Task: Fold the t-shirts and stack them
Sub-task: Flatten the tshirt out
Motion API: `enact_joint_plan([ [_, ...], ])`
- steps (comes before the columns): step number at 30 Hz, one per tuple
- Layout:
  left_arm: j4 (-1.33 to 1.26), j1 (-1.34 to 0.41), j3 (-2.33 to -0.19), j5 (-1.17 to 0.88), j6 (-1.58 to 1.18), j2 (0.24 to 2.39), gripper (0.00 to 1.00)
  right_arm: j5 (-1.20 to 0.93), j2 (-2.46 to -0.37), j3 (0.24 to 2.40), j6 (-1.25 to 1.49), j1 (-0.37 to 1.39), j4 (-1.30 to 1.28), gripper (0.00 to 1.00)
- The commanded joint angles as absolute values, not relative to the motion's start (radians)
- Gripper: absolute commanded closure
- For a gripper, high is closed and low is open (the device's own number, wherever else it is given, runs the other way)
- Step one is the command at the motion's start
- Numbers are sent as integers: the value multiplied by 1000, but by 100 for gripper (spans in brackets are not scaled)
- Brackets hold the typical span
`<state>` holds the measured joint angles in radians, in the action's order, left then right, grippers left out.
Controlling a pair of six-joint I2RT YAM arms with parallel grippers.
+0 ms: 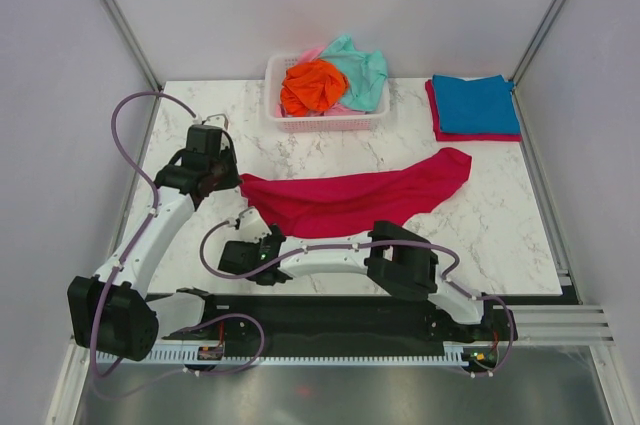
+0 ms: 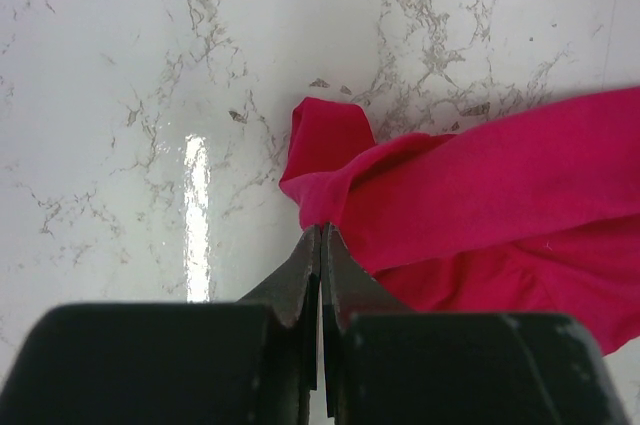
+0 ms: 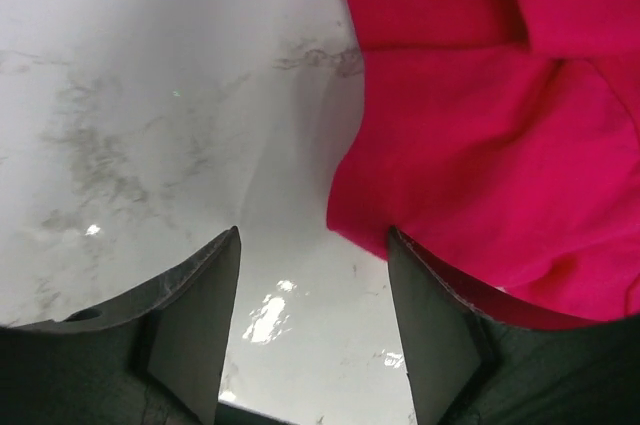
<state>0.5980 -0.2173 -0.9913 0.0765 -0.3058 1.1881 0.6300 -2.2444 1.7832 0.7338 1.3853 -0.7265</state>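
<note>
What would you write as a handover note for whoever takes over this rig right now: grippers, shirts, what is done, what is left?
Left gripper: jaws shut on the left end of the red shirt.
Right gripper: jaws open at that shirt's near edge, holding nothing.
The red shirt lies spread out, unfolded, mid-table.
Done: blue shirt stacked on a folded red shirt, far right corner.
Left: fold the spread one; orange shirt and teal shirt sit in the basket.

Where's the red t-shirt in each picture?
Top view: red t-shirt stretched across the middle of the marble table.
Left wrist: red t-shirt on the right, corner at the fingertips.
Right wrist: red t-shirt upper right, beside one finger.
Shared landmark: the marble table.
</note>
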Motion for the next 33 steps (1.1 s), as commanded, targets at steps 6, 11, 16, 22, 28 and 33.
enact_joint_plan([
  [6,594,-210,-992,75,-318,1163,98,693,-2281,1701,796,1371,-750,41],
  [11,592,-210,-991,77,-318,1164,98,730,-2279,1663,811,1362,-750,54],
  [16,594,-210,-991,81,-318,1166,98,752,-2260,1600,831,1333,-736,66],
  [22,595,-210,-988,83,-318,1166,98,758,-2202,1477,818,1321,-660,100],
  [28,600,-210,-996,54,-314,1112,98,814,-1909,1214,871,1318,-624,100],
  [33,626,-212,-1015,15,-321,941,98,957,-1548,1166,928,1391,-784,100],
])
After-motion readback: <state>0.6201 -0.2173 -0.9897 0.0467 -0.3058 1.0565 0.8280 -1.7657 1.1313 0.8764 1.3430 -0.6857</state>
